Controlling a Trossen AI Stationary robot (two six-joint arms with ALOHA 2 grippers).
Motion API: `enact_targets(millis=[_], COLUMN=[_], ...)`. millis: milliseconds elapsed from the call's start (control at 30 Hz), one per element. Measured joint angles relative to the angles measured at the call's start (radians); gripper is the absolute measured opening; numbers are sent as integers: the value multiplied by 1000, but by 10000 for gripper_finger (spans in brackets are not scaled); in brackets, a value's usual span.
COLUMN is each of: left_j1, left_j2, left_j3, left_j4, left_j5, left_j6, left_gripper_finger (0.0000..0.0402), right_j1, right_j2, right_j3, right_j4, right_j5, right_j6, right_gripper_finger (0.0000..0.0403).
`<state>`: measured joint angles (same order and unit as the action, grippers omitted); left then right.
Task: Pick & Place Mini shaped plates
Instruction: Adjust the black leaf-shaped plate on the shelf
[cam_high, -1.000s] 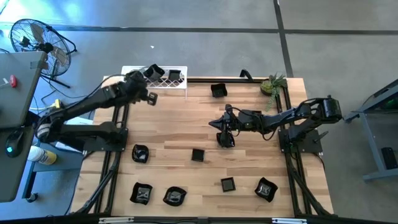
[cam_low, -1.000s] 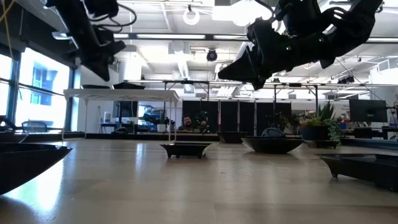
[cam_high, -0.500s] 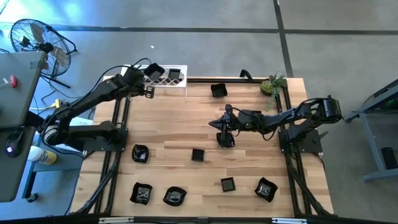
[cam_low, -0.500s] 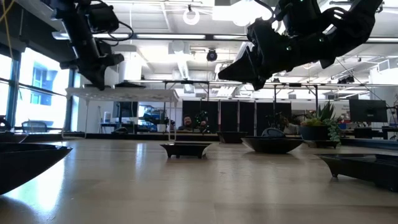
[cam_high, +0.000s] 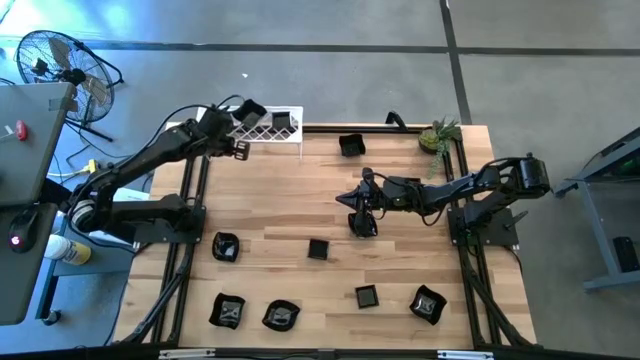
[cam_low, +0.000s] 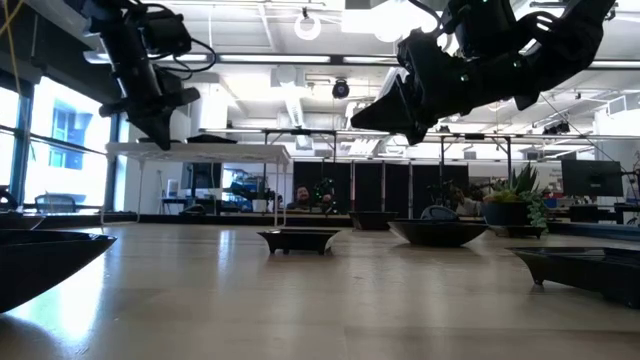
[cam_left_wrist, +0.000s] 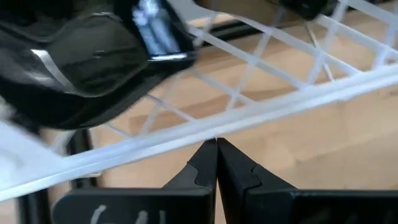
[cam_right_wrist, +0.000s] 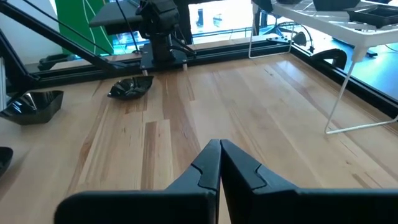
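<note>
The left gripper (cam_high: 238, 146) hangs at the white rack (cam_high: 290, 139) at the table's far left corner, fingers (cam_left_wrist: 205, 163) pressed together, empty. Its wrist view shows a black plate (cam_left_wrist: 81, 62) on the mesh, cut off by the frame. More plates (cam_high: 226, 246) dot the table (cam_high: 270, 200). The right gripper (cam_high: 347, 199) hovers mid-table, arm stretched flat, clenched on nothing; a plate (cam_high: 362, 224) lies partly hidden beneath it.

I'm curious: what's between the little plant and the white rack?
From above, one small black plate sits on the table between the plant and the rack.
</note>
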<state>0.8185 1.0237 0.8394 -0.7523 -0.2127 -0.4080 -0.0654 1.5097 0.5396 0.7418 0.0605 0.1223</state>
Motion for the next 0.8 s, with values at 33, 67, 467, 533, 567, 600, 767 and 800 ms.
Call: enact_targets(millis=[33,67,467,533,567,600,767,800], left_j1=[0,0,0,0,1,0,1,1], left_j2=[0,-2,-85,-86,-84,-79,-40,-33], left_j3=[0,0,0,0,0,0,0,0], left_j4=[-4,-12,-14,4,7,9,50,62], left_j5=[8,19,-16,-35,-43,-55,-68,-72], left_j6=[3,8,11,11,14,20,44,45], left_gripper_finger=[0,0,0,0,0,0,0,0], right_j1=[0,0,0,0,0,0,0,0], right_j2=[0,0,0,0,0,0,0,0], right_j3=[0,0,0,0,0,0,0,0], right_j4=[0,0,-1,-1,-1,-1,-1,-3], right_j5=[0,0,0,0,0,-1,-1,-1], right_j6=[0,0,0,0,0,0,0,0], right_gripper_finger=[6,6,6,6,5,4,3,4])
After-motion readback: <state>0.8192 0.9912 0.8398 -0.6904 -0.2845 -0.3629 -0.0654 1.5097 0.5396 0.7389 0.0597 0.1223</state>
